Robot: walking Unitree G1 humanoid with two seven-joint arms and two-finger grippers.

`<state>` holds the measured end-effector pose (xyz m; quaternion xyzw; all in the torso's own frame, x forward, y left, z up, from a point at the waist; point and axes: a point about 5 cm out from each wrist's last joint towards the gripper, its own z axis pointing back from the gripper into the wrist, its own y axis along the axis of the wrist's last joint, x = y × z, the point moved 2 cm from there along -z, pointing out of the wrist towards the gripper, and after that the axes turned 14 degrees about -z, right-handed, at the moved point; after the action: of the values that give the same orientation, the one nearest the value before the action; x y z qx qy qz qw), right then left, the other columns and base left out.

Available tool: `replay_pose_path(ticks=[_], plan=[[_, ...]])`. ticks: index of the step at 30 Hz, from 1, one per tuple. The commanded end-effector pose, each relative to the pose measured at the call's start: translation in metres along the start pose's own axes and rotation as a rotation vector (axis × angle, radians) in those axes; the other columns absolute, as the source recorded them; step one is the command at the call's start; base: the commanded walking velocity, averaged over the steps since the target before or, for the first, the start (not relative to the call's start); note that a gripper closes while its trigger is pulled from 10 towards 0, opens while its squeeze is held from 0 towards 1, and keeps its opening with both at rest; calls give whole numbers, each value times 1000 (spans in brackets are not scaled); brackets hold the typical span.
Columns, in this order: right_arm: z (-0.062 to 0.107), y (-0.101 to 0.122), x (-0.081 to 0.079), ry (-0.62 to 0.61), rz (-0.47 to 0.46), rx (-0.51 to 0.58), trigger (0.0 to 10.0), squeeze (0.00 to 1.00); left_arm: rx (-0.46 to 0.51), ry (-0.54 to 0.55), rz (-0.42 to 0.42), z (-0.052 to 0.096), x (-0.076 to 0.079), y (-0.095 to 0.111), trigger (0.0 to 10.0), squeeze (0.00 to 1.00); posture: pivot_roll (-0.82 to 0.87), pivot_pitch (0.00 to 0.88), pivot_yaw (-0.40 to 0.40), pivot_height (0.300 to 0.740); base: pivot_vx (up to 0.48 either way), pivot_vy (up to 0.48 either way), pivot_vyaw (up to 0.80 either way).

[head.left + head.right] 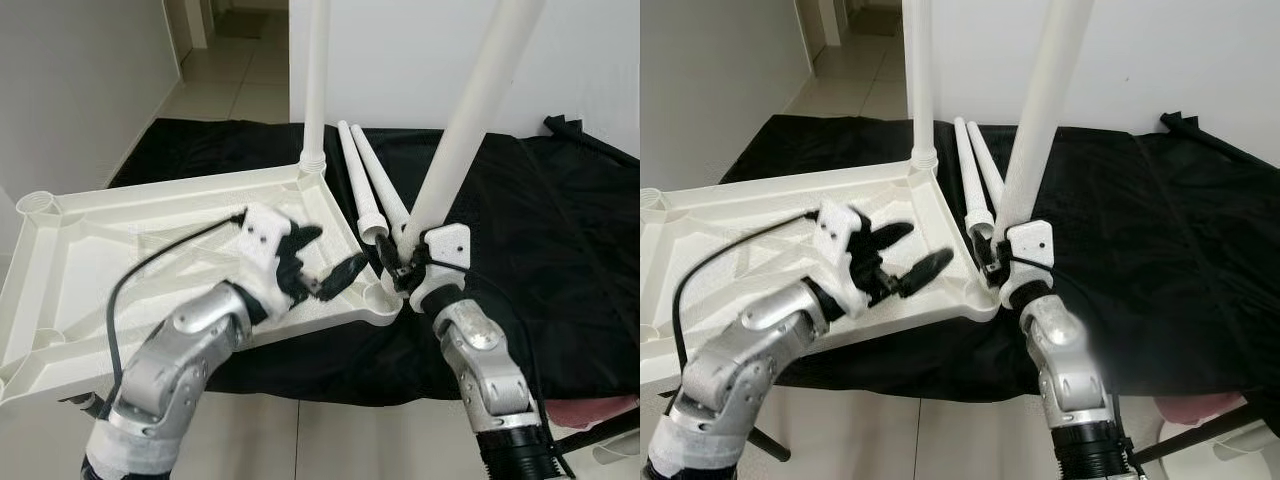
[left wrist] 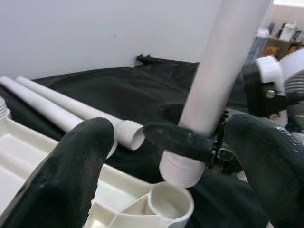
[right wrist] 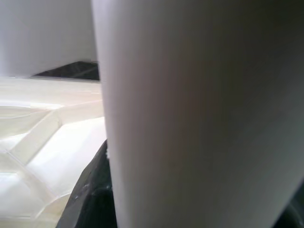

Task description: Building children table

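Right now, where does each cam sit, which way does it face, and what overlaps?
Left eye view: head, looking forward and down at the upturned tabletop on black cloth; both arms show.
Right eye view: same scene, shifted sideways.
Left wrist view: along the left gripper toward the corner socket; its black fingers show.
Right wrist view: pressed up against the held leg.
Shared: held leg, tabletop; right gripper in the eye and left wrist views.

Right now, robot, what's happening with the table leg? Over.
Right gripper shut on tilted leg, threaded end just above corner socket. Left gripper open over upturned tabletop. Two spare legs beside socket.
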<state>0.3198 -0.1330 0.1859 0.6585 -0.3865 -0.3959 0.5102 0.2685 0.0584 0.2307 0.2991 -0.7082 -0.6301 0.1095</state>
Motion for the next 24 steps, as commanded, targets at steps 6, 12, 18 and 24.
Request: replay_pose_path(ticks=[6,12,18,24], plan=[[-5,18,4,166,30,-72,10000,0,47,-102,-71,-5,4,23,10000,0,15,30,-4,740,0,0,0],[1,12,-2,315,120,-183,10000,0,67,-116,-134,-12,6,34,10000,0,20,30,-8,740,0,0,0],[11,7,-10,449,133,-265,10000,0,87,-142,-83,-12,6,38,10000,0,20,30,-7,740,0,0,0],[28,1,-17,599,124,-361,10000,0,117,-200,-8,-12,11,44,10000,0,20,30,-4,740,0,0,0]])
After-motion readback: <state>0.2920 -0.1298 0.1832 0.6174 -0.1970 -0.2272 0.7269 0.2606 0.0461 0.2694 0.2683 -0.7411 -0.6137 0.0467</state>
